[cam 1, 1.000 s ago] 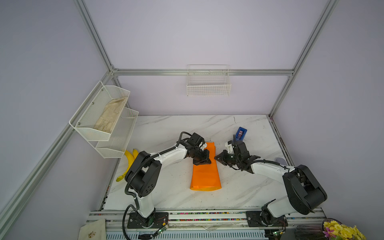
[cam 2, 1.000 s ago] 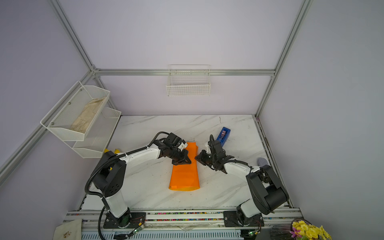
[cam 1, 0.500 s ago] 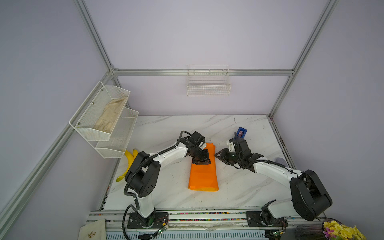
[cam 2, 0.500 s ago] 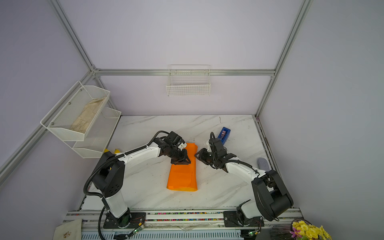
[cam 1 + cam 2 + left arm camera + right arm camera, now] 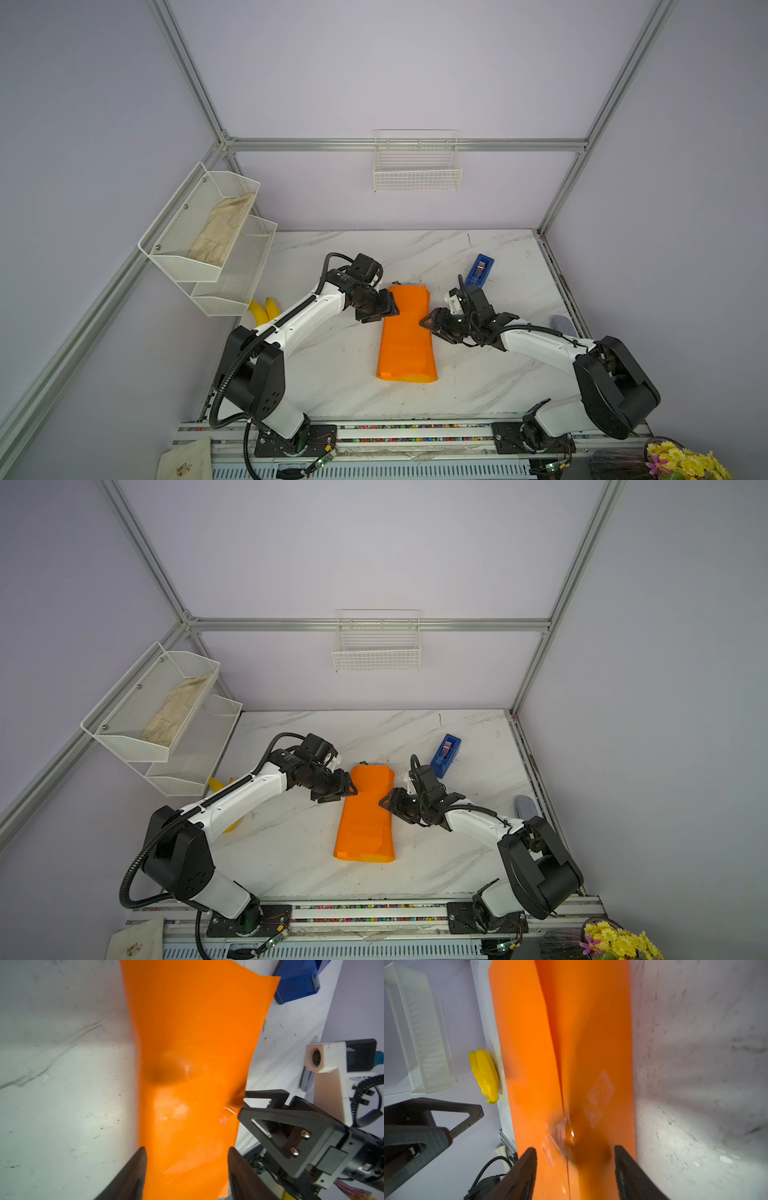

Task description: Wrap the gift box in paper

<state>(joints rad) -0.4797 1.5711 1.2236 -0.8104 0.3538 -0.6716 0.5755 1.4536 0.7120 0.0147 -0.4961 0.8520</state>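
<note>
The orange paper [image 5: 405, 340] [image 5: 365, 816] lies on the marble table as a long folded wrap, narrower at its far end. The gift box is hidden; no dark box shows in any view. My left gripper [image 5: 390, 309] [image 5: 349, 789] stands open at the wrap's left edge, and its wrist view shows the jaws [image 5: 186, 1150] apart over the paper [image 5: 187, 1043]. My right gripper [image 5: 428, 322] [image 5: 385, 802] stands open at the right edge, its jaws [image 5: 574, 1149] astride the overlap seam of the paper [image 5: 571, 1032]. Clear tape pieces [image 5: 600, 1093] lie on the seam.
A blue tape dispenser [image 5: 480, 270] [image 5: 445, 754] sits behind the right gripper. Yellow bananas [image 5: 262, 311] [image 5: 485, 1076] lie at the table's left edge under a white wire rack [image 5: 208, 237]. A grey object [image 5: 561, 322] rests by the right edge.
Both grippers have gone from shut to open and let go of the paper. The wrap has settled and its near end has shifted a little.
</note>
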